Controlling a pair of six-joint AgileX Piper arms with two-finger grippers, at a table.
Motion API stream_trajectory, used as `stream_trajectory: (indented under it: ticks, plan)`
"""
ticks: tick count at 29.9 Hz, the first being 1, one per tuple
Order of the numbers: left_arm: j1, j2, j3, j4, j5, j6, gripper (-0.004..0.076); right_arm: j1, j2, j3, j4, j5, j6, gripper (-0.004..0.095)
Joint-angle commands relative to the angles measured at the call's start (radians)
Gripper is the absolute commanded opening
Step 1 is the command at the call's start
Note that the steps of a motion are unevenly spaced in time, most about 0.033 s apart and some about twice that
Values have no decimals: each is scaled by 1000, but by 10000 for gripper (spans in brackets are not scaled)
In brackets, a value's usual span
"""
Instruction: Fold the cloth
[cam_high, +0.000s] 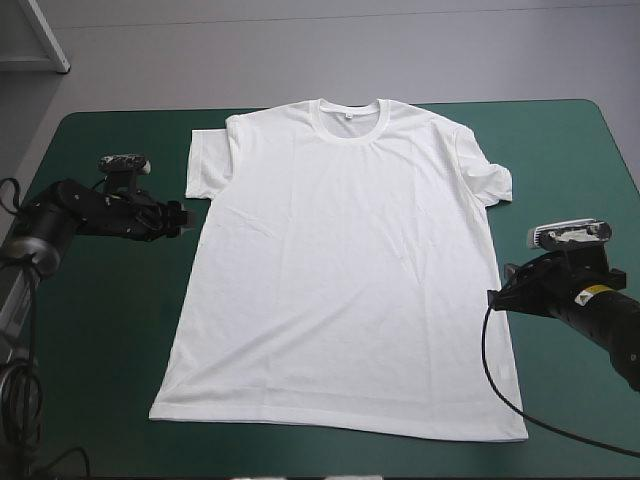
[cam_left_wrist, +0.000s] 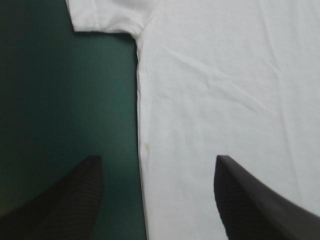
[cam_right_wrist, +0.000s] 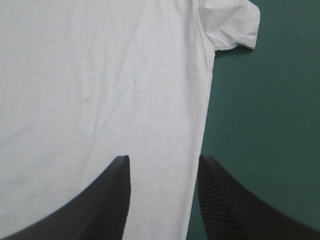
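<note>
Covering most of the teal-green desk (cam_high: 100, 320), the white T-shirt (cam_high: 345, 270) lies spread flat, collar toward the far edge. At its one side edge, below the sleeve, the left jaws stand wide apart astride the hem, holding nothing. Opposite, the right jaws straddle the other side edge, parted more narrowly, also empty.

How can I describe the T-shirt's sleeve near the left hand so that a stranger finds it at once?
On the teal-green table the white T-shirt lies spread flat, its collar toward the far edge. The sleeve is the one on the side of the left hand, close to its open fingers. Unlike the other sleeve, whose end is rumpled, it lies flat and square.
</note>
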Motion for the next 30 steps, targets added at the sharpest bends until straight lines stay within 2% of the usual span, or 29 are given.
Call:
stream_trajectory:
  ticks: [1,5,11,16,19,22,24,28,30]
  plan:
    - [-20,69,-97,-54,-32,29,469,-6,26,-62,13,-66,-14,386]
    - [-61,167,-126,-54,-77,53,469,-6,45,-87,13,-77,-14,375]
    - [-101,270,-142,-41,-202,64,469,-6,58,-105,13,-76,-14,375]
    - [-110,311,-150,-32,-167,64,468,-6,59,-105,8,-76,-14,373]
    - [-131,320,-150,19,-133,64,433,-6,59,-105,6,-82,-14,373]
    - [-143,322,-150,71,-111,64,372,-6,59,-105,6,-94,-14,373]
    - [-143,322,-150,89,-99,53,294,-6,59,-105,6,-98,-14,373]
    - [-143,322,-150,94,-75,47,49,-6,59,-105,6,-111,-22,371]
    - [-143,322,-148,94,-75,47,19,-6,59,-105,6,-116,-22,371]
